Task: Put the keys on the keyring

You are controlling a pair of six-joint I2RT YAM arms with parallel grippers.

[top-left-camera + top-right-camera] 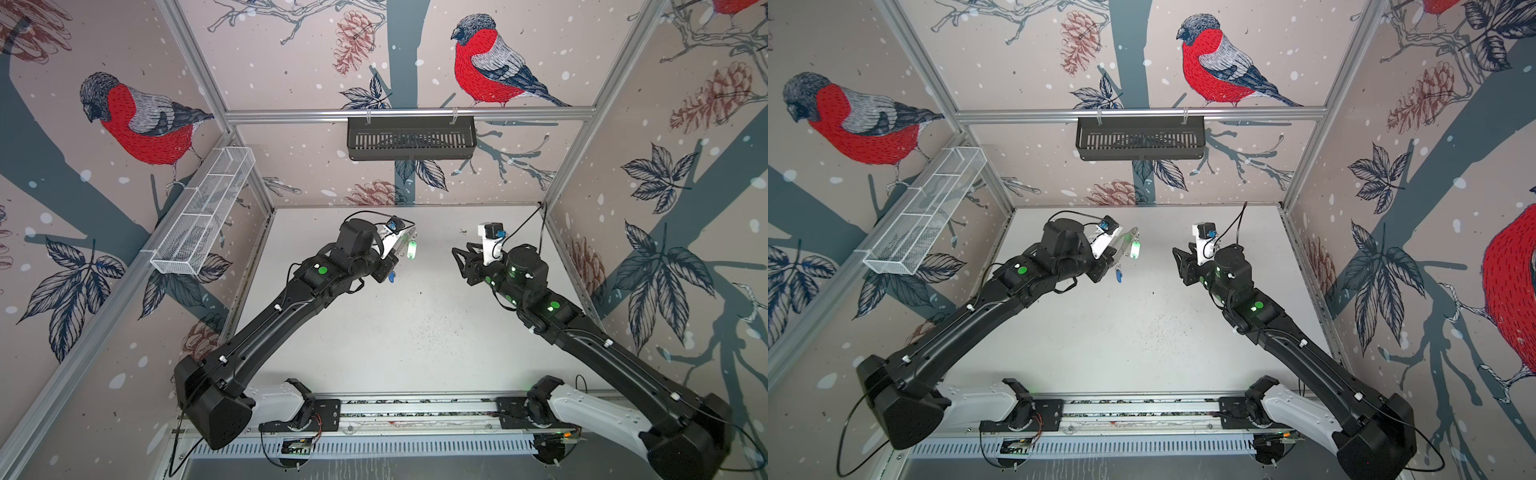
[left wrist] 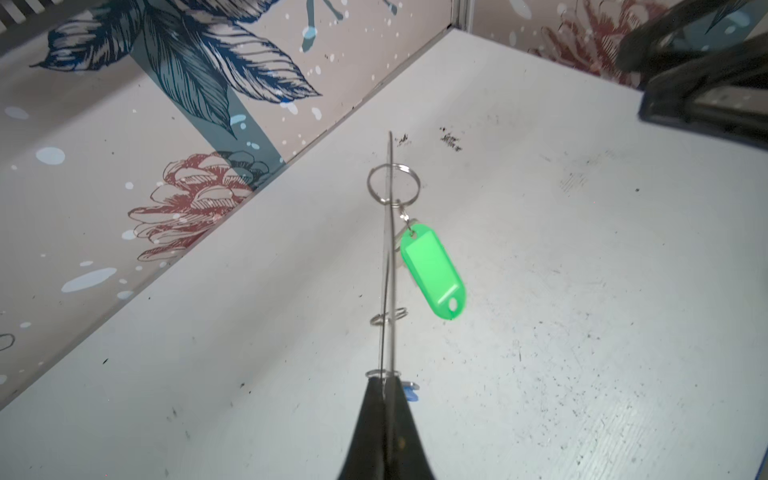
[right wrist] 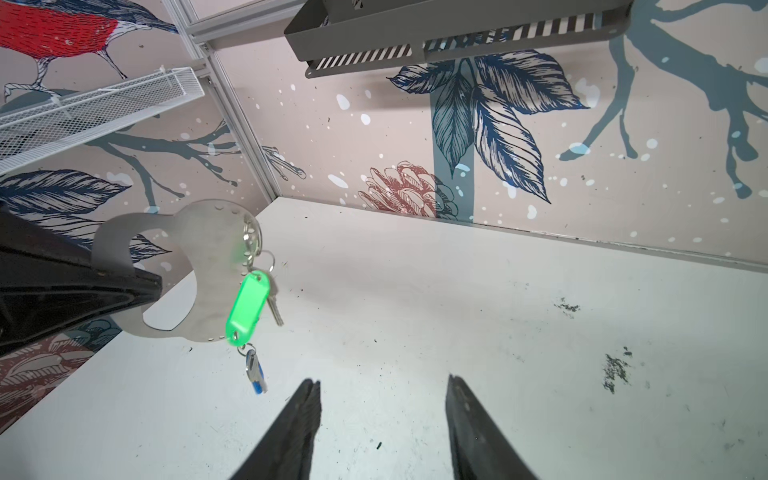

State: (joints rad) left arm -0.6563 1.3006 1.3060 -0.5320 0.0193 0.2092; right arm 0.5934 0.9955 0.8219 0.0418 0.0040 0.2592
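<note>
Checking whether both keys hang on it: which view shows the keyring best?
The right wrist view: the keyring faces it flat, green tag and blue tag hanging from its edge. The left wrist view shows only its thin edge; both top views show it small.

White tabletop [image 1: 407, 332] across centre of both top views, scuffed, dotted with dark specks. White wire-mesh basket [image 1: 203, 212] at left, fixed to side wall, split into compartments. Dark slotted tray [image 1: 411, 137] at upper centre, hung by two clips from aluminium bar [image 1: 291, 114]. Wallpaper [image 1: 291, 62] all round: red-breasted birds [image 1: 486, 62], pine cones [image 1: 353, 41], blue leaves [image 1: 660, 178]. Slotted grille [image 1: 374, 448] along bottom edge.
</note>
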